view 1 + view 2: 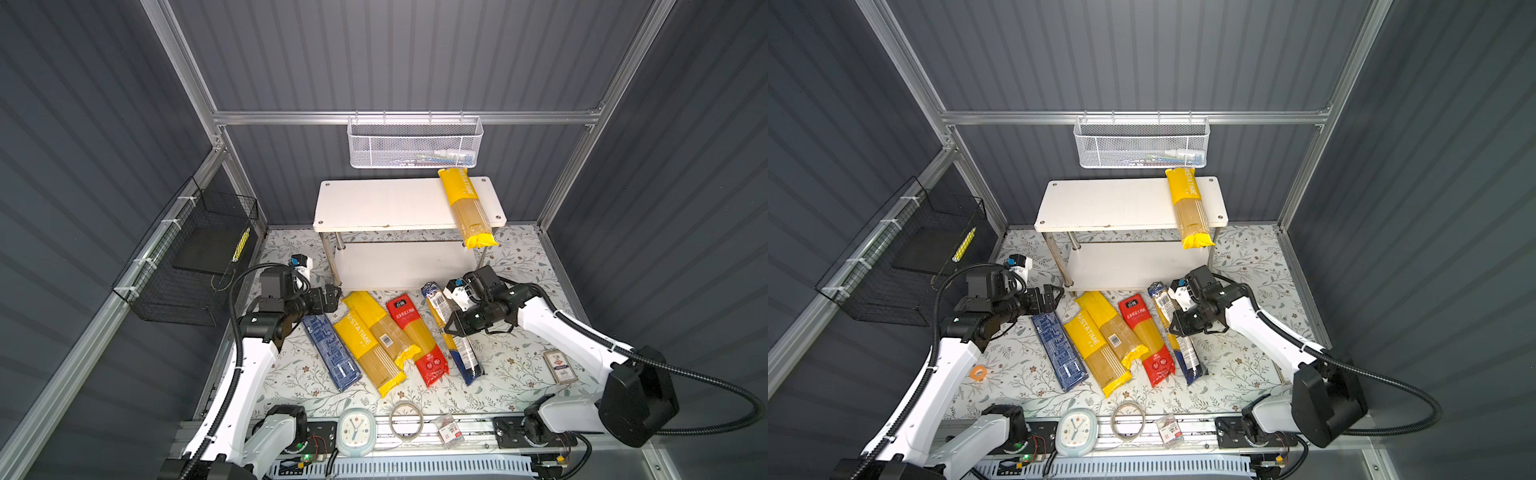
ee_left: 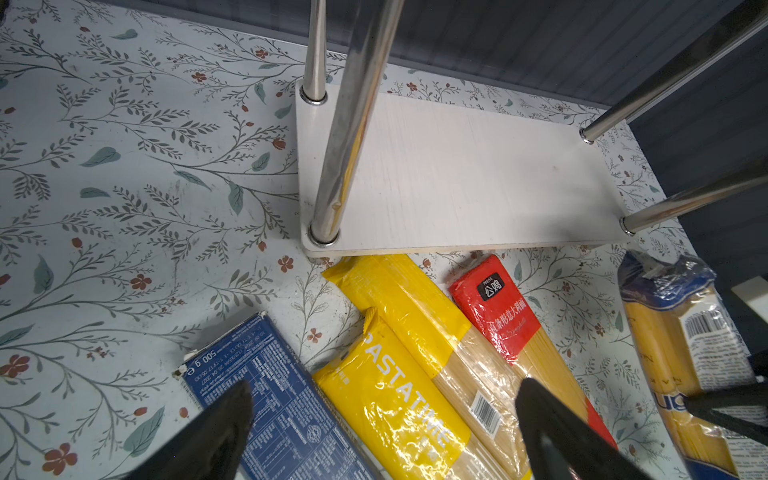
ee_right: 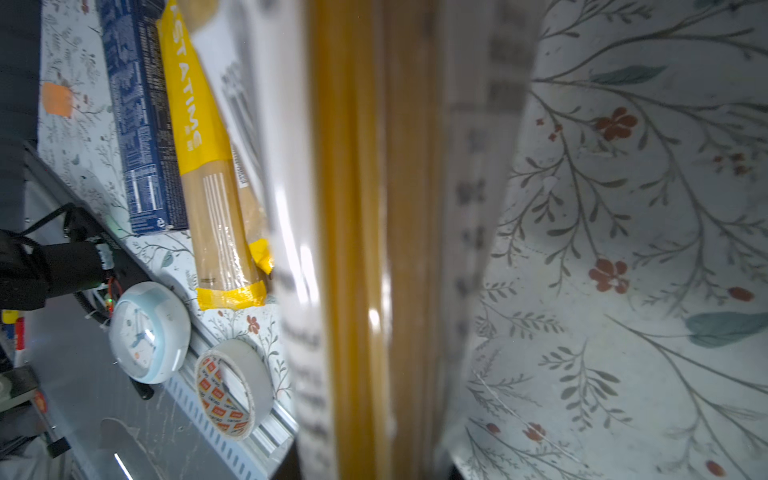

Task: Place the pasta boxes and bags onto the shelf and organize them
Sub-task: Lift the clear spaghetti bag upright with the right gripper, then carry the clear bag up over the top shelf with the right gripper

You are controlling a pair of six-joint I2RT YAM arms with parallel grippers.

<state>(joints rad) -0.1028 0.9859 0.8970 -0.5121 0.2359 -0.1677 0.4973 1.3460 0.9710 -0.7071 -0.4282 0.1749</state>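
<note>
Here, shelf (image 1: 382, 203) top, one yellow bag (image 1: 467, 208)

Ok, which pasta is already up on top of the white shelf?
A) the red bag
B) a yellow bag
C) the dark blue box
B: a yellow bag lies on the top board of the white shelf, one end hanging over the front edge; the red bag and the dark blue box lie on the table.

"Can you read the words on the clear bag (image 3: 365, 249)?"
"No, it's too blurry. Both its ends run off the picture."
"What's inside the white basket (image 1: 374, 145)?"
"Little things. Too small to tell."
</note>
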